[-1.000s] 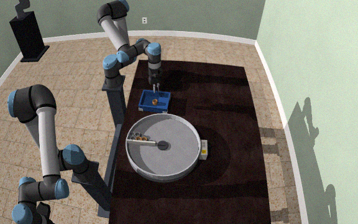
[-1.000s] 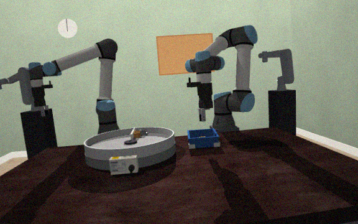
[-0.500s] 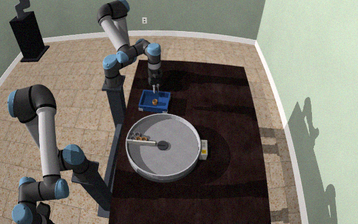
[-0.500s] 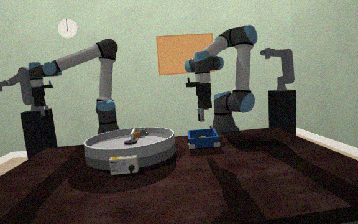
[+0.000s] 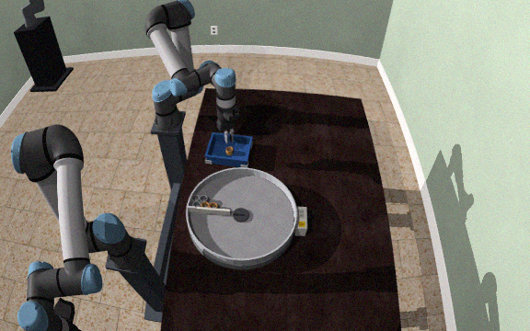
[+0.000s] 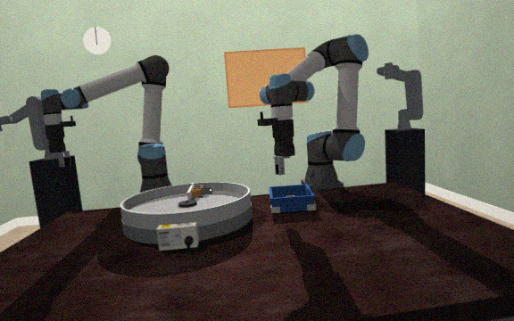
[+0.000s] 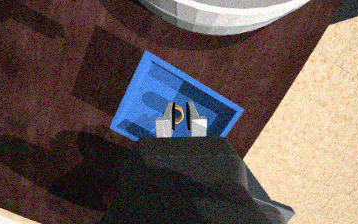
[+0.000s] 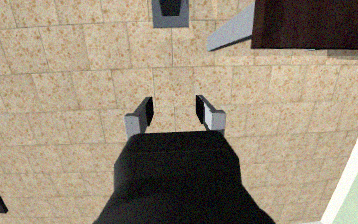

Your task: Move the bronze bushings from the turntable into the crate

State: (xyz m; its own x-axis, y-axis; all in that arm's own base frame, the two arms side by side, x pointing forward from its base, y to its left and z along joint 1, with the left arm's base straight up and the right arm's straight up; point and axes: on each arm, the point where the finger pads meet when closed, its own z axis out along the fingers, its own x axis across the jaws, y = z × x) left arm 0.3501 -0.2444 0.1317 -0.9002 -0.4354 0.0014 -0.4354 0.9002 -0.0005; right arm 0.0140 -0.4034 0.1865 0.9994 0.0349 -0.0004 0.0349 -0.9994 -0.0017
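The left hand (image 5: 229, 136) (image 6: 279, 165) (image 7: 180, 110) is partly open, gripping nothing, above the blue crate (image 5: 227, 161) (image 6: 293, 205) (image 7: 129, 90). Inside lies one bronze bushing (image 5: 229, 151) (image 7: 181, 117); the crate sits level on the bench (image 5: 339, 142) (image 6: 373, 267) (image 7: 40, 60) (image 8: 320, 25). Beside it, the turntable (image 5: 265, 230) (image 6: 221, 221) (image 7: 220, 25) carries two bronze bushings (image 5: 210, 205) (image 6: 196, 193) and grey steel ones (image 5: 200, 199) against a bar (image 5: 210, 211) (image 6: 190, 192). Well apart, the right hand (image 6: 62, 160) (image 8: 174, 104) is wide open over the floor (image 5: 99, 152) (image 8: 175, 85).

It looks like a robotics lab or workcell: two jointed arms (image 5: 69, 207) (image 6: 348, 98) stand on pedestals at a dark table (image 5: 329, 184) (image 6: 373, 259) with a motor-style turntable (image 5: 199, 248) (image 6: 186, 223), a control box (image 5: 301, 222) (image 6: 178, 236) beside it.
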